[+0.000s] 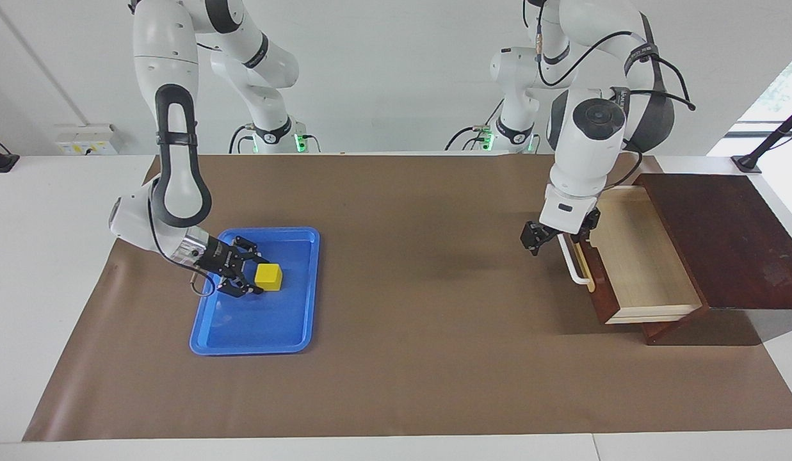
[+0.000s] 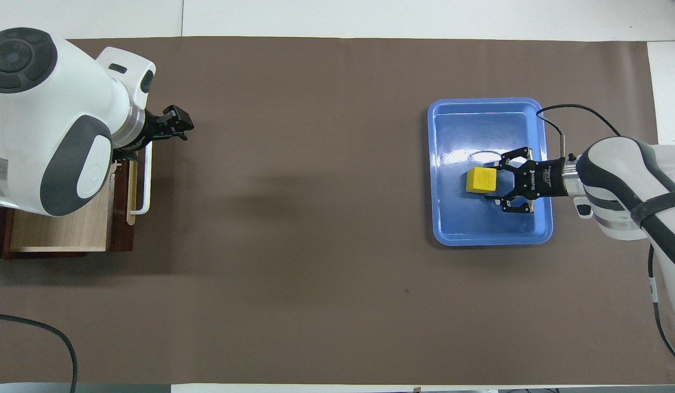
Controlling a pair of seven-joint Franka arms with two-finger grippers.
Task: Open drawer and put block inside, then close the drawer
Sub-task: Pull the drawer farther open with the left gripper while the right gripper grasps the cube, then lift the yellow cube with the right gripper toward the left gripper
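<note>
The yellow block (image 1: 268, 276) lies in the blue tray (image 1: 293, 333), also seen in the overhead view (image 2: 481, 180). My right gripper (image 1: 256, 274) is open and low in the tray. Its fingertips reach the block's edge on the side toward the right arm's end (image 2: 495, 181). The drawer (image 1: 639, 262) stands pulled out of its dark wooden box (image 1: 722, 237), with its pale interior showing and nothing in it (image 2: 59, 229). My left gripper (image 1: 533, 238) hovers just off the white bar handle (image 1: 576, 264), apart from it, toward the table's middle (image 2: 176, 123).
Brown paper (image 1: 421, 288) covers the table between the tray and the drawer. The tray (image 2: 490, 229) holds only the block. A black cable (image 2: 53, 338) lies near the robots at the left arm's end.
</note>
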